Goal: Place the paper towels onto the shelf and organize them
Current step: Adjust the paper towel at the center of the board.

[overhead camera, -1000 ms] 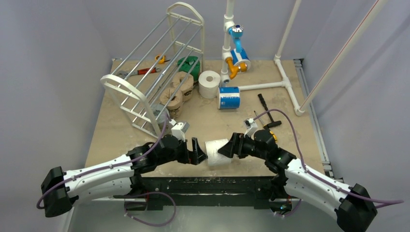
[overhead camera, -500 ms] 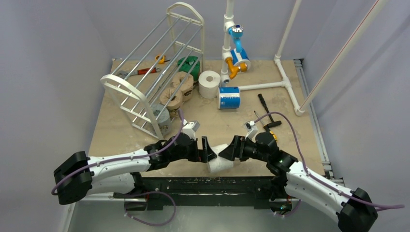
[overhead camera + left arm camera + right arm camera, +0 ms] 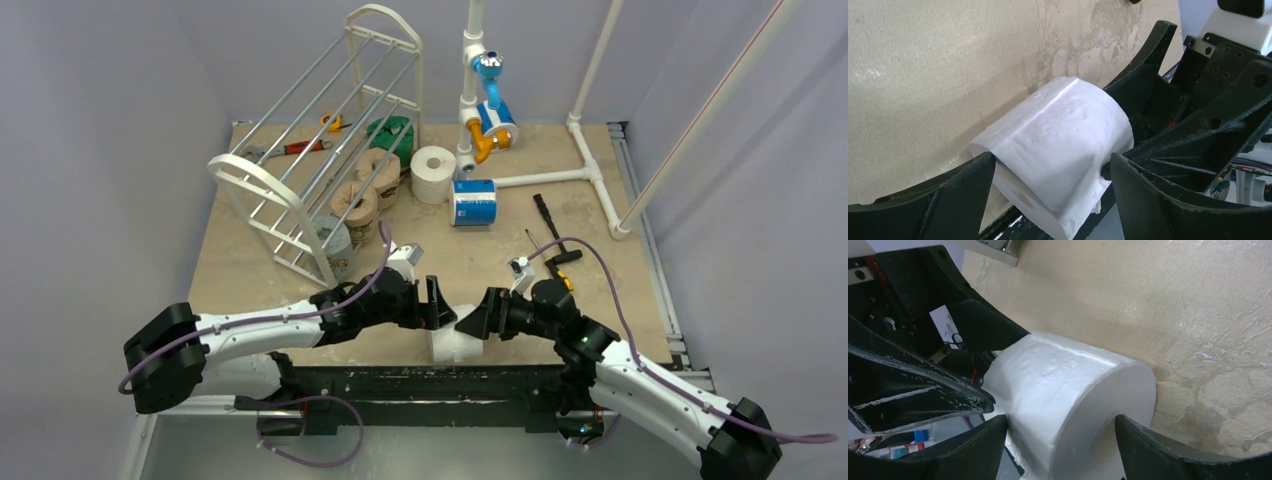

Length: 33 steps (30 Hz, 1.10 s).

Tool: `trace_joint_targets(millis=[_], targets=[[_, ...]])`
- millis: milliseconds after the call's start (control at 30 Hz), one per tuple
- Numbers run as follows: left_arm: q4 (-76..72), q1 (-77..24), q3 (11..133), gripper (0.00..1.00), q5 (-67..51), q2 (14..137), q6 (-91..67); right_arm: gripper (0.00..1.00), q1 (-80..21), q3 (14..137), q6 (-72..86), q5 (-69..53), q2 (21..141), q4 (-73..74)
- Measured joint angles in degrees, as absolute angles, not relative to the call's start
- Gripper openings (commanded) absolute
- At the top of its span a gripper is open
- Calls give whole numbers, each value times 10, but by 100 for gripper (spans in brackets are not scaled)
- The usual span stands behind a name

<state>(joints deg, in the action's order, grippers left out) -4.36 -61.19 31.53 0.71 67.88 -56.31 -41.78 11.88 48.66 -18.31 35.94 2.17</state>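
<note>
- Handover seemed under way: left tool pinched the white roll (image 3: 1063, 130), while right tool had moved in, fingers spread around the other end, grip unclear.
- The roll had sunk to the near edge of the desk (image 3: 440, 250), well apart from the shelf (image 3: 320, 160).
- The desk was mottled tan, ringed by grey walls (image 3: 100, 150).

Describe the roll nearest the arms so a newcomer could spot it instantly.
Find the middle of the tan table's near edge. A plain white roll lies on its side there, between the left gripper and right gripper. Every other roll sits farther back, on or near the shelf.
</note>
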Motion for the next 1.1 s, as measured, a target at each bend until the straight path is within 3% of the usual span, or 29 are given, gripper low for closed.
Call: trace_joint_targets(millis=[333,700,833,1100], targets=[[-36,-603,357,83,27,718,-548,76,-418,109,486,-231,360,21],[-41,-528,359,82,29,721,-538,73,-418,109,497,-239,371,1],[-31,-524,359,82,30,699,-528,63,-418,109,505,-234,382,-17],[18,-527,362,83,28,640,-508,29,-419,109,509,-230,382,-27]])
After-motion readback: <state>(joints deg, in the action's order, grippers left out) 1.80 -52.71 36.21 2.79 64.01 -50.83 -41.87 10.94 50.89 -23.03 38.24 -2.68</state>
